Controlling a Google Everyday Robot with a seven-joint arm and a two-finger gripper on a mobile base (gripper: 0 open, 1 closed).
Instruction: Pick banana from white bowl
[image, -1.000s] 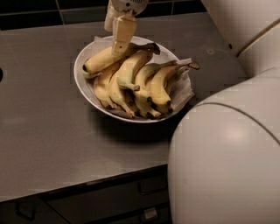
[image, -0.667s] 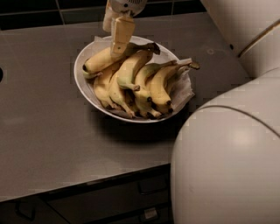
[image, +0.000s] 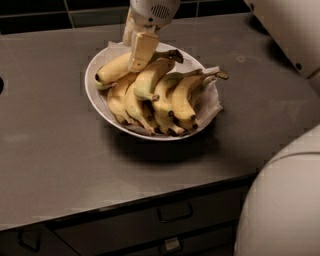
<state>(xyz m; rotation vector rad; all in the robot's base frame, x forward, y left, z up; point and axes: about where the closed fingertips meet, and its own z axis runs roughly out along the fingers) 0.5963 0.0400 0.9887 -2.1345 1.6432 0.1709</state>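
The white bowl (image: 101, 109) stands on the grey counter (image: 55, 150), lined with white paper (image: 212, 104). The banana (image: 112, 71), long, nearly straight and pale yellow, lies across the back of the bowl with its dark stem stub to the right. My gripper (image: 137, 60) hangs down from above at the bowl's back, directly over the middle of this banana and touching or nearly touching it. A bunch of shorter curved bananas (image: 165, 100) fills the front of the bowl.
My white body (image: 285, 200) fills the lower right corner and an arm link (image: 290, 30) crosses the upper right. Drawers with handles (image: 175, 212) sit under the counter's front edge. Dark wall tiles (image: 50, 15) run behind the counter.
The gripper stays over the long banana. My white body and arm link have drawn back toward the right and lower edge. The bowl and bananas have not moved.
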